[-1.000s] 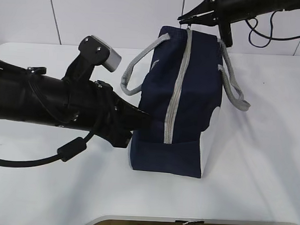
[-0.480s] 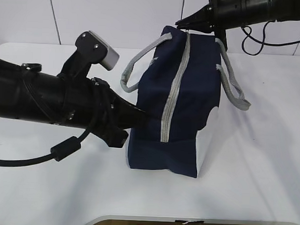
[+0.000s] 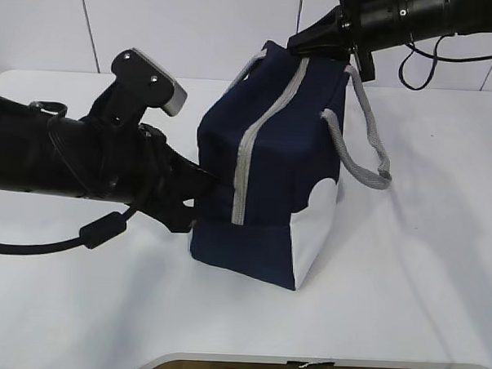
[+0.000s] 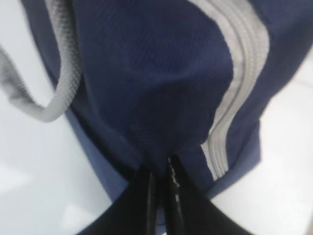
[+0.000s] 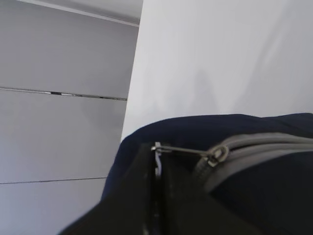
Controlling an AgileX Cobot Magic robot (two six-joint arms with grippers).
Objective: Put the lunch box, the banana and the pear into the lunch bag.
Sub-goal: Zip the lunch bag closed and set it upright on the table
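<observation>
The navy lunch bag (image 3: 271, 173) stands on end on the white table (image 3: 406, 257), leaning, its grey zipper (image 3: 260, 132) closed down the front and a white panel at the lower right. My left gripper (image 3: 207, 183) is shut on a fold of the bag's fabric at its lower left side; in the left wrist view the gripper (image 4: 159, 171) pinches the navy cloth (image 4: 161, 88) beside the zipper (image 4: 239, 83). My right gripper (image 3: 300, 41) is shut on the zipper's ring pull (image 5: 186, 150) at the bag's top. The lunch box, banana and pear are out of view.
Grey webbing handles hang on both sides of the bag, one at the right (image 3: 370, 149) and one near my left gripper (image 4: 63, 83). A black cable (image 3: 105, 227) loops under the left arm. A pale wall stands behind the table.
The bag has shifted left and leans more, its base turned so the white panel faces forward. Both grippers have kept their holds, but only the left one has clearly moved left with it.
</observation>
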